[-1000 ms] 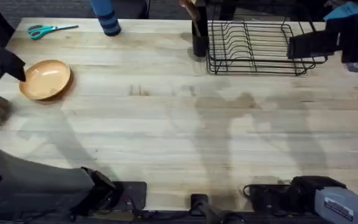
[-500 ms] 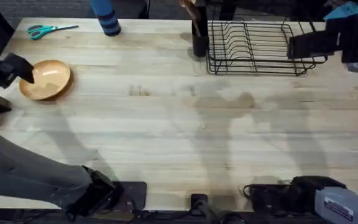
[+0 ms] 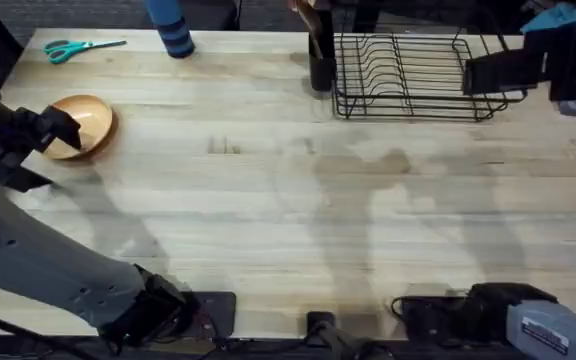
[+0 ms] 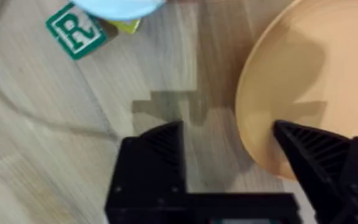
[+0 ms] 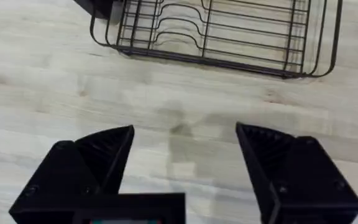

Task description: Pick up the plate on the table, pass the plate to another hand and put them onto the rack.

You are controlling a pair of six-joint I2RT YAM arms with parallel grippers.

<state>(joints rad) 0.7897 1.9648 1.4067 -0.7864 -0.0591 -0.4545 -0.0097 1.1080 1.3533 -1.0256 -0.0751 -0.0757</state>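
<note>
The orange-tan plate (image 3: 86,120) lies near the table's (image 3: 268,200) far left edge. My left gripper (image 3: 40,148) is open at the plate's near-left rim. In the left wrist view the plate (image 4: 316,81) has one finger over its inside and the other over bare wood, so the rim lies between the left gripper's (image 4: 229,149) fingers. The black wire rack (image 3: 413,75) stands at the far right with nothing in its slots. My right arm (image 3: 528,65) hangs high by the rack's right end. The right gripper (image 5: 185,149) is open and holds nothing above the wood in front of the rack (image 5: 222,28).
Teal scissors (image 3: 73,47) and a blue cylinder (image 3: 171,28) lie at the far left edge. A dark utensil cup (image 3: 321,58) stands at the rack's left end. A green block marked R (image 4: 79,31) and a light blue object (image 4: 120,6) sit just left of the plate.
My left gripper has moved right from the table's left edge onto the plate's rim. The plate, the rack and the right arm have not moved.
</note>
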